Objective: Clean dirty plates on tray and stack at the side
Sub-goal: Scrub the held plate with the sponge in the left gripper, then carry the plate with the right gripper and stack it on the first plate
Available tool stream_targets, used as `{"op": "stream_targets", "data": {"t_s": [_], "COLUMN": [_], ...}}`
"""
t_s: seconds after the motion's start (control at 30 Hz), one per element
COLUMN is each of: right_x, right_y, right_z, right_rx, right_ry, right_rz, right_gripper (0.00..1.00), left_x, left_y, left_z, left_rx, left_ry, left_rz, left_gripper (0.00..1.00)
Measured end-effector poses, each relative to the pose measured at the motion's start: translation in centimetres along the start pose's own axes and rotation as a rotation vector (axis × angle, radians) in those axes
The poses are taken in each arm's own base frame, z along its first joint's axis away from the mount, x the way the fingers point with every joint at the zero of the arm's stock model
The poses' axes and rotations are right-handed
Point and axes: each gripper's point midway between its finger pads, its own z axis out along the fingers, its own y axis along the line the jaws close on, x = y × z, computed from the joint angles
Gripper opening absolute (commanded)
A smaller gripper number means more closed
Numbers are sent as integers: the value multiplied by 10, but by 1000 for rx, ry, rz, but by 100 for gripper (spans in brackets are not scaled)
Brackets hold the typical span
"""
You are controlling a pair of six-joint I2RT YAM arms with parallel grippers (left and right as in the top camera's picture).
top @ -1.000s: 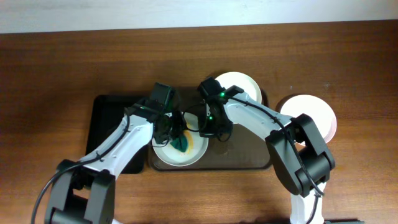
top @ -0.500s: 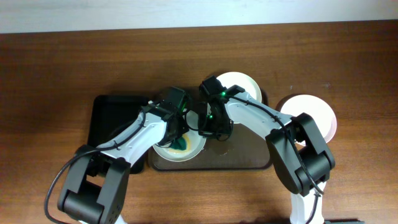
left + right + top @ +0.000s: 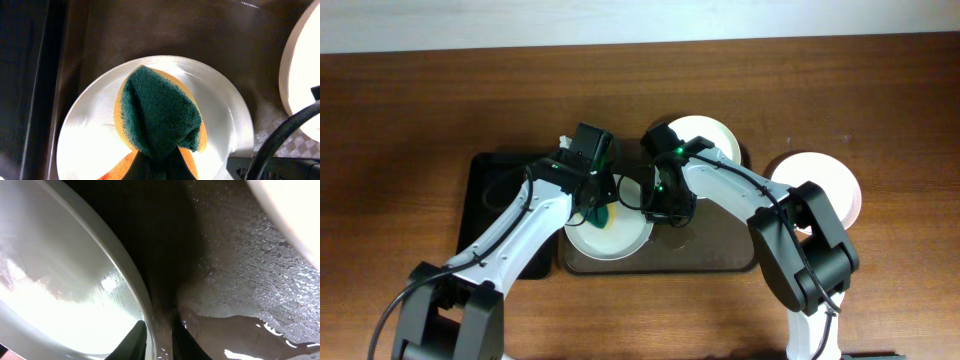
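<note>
Sponge (image 3: 160, 115) shifted toward plate (image 3: 225, 115) left edge; left fingers (image 3: 145, 172) clamp it and lift it off the plate, right fingers (image 3: 132, 342) are open either side of plate rim.

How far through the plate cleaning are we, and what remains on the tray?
Looks done: the side plate sits on the table, right of the tray. In hand: the left gripper holds a sponge over the near plate, and the right gripper has its fingers either side of that plate's rim. Left: finish it, then clean the far plate and stack both at the side.
</note>
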Motion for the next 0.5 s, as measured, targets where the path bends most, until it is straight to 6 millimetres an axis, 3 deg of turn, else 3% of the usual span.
{"op": "stream_targets", "data": {"t_s": [0.1, 0.17, 0.23, 0.37, 0.47, 0.5], "right_x": [0, 0, -1, 3, 3, 0], "right_y": [0, 3, 5, -1, -21, -24], "right_z": [2, 5, 5, 2, -18, -32], "right_rx": [-2, -22, -35, 12, 146, 181], "right_ry": [-2, -14, -25, -14, -62, -105], "right_rz": [-13, -28, -49, -116, -142, -151], "right_gripper": [6, 4, 4, 4, 4, 4], "left_x": [-8, -26, -33, -28, -12, -12], "left_y": [24, 62, 85, 117, 132, 134], "left_z": [-19, -38, -38, -9, 25, 30], "left_rx": [-21, -54, -78, -97, -113, -113], "left_ry": [-10, -45, -42, 60, 168, 170], "left_rz": [41, 9, 10, 60, 66, 70], "left_gripper": [0, 0, 0, 0, 0, 6]}}
